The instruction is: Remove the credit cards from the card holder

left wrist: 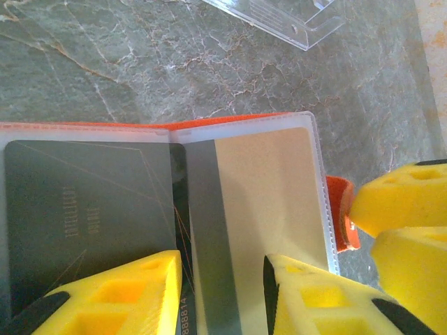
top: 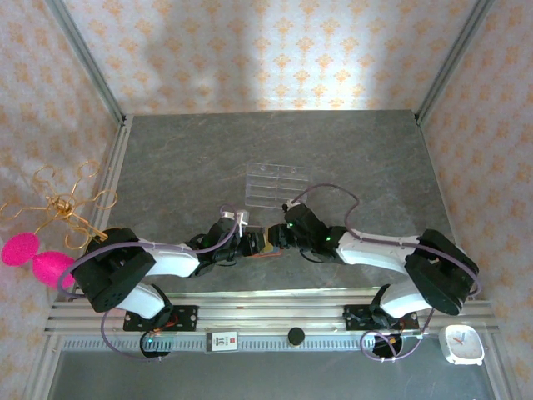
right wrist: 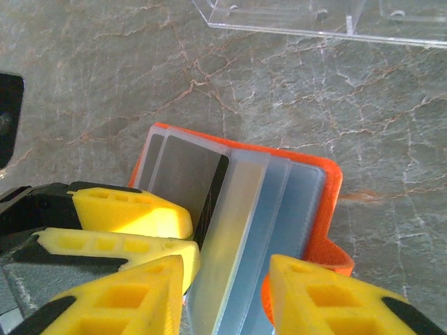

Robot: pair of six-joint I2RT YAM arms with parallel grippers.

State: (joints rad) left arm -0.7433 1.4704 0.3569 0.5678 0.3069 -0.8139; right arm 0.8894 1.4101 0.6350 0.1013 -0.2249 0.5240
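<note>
Locates card holder (left wrist: 230,120) open on tabletop (left wrist: 140,63), centre front. Finds black card (left wrist: 84,202) and gold card (left wrist: 272,195) seated in its clear sleeves (right wrist: 244,209). Records left pincer (left wrist: 220,269) part shut, fingers (left wrist: 112,293) above gold card. Cannot tell grip of right pincer (right wrist: 227,269), astride sleeves.

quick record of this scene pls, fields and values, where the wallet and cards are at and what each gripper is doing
card holder: open, between the two grippers
black card: not out, in one of the clear sleeves
gold card: not out, in the facing page beside the black one
left gripper: fingers over the holder's near edge, grip unclear
right gripper: fingers straddle the sleeves, on the snap tab side, grip unclear
acrylic rack: beyond the holder, apart from it
</note>
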